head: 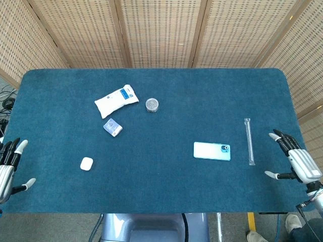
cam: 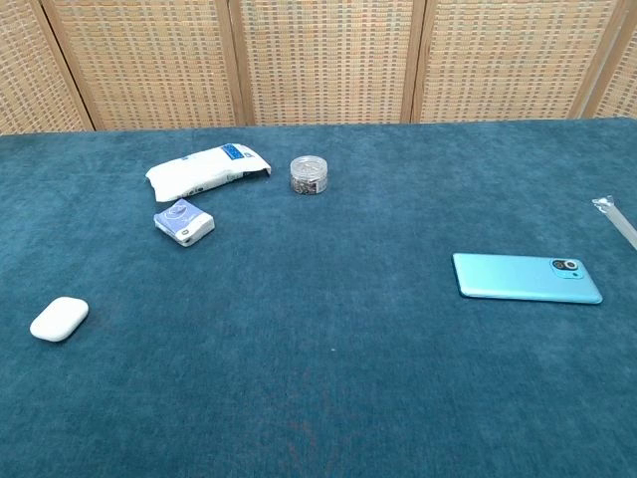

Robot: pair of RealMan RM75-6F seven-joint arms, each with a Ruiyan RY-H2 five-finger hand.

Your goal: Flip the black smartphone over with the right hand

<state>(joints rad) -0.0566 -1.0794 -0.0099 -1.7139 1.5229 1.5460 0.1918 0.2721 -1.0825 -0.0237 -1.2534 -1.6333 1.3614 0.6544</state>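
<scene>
The smartphone (head: 212, 150) lies flat, teal back up, seemingly flipped; the right robot hand (head: 295, 161), fingers spread and empty, should retreat clear of the desk (head: 202, 91) edge.

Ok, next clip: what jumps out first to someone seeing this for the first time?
The smartphone lies flat, right of centre on the blue table, light blue back and camera up. Both hands are off it: the right hand open at the right edge, the left hand open at the left edge.

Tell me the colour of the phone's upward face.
Light teal phone, camera side up; clearest in the chest view.
</scene>
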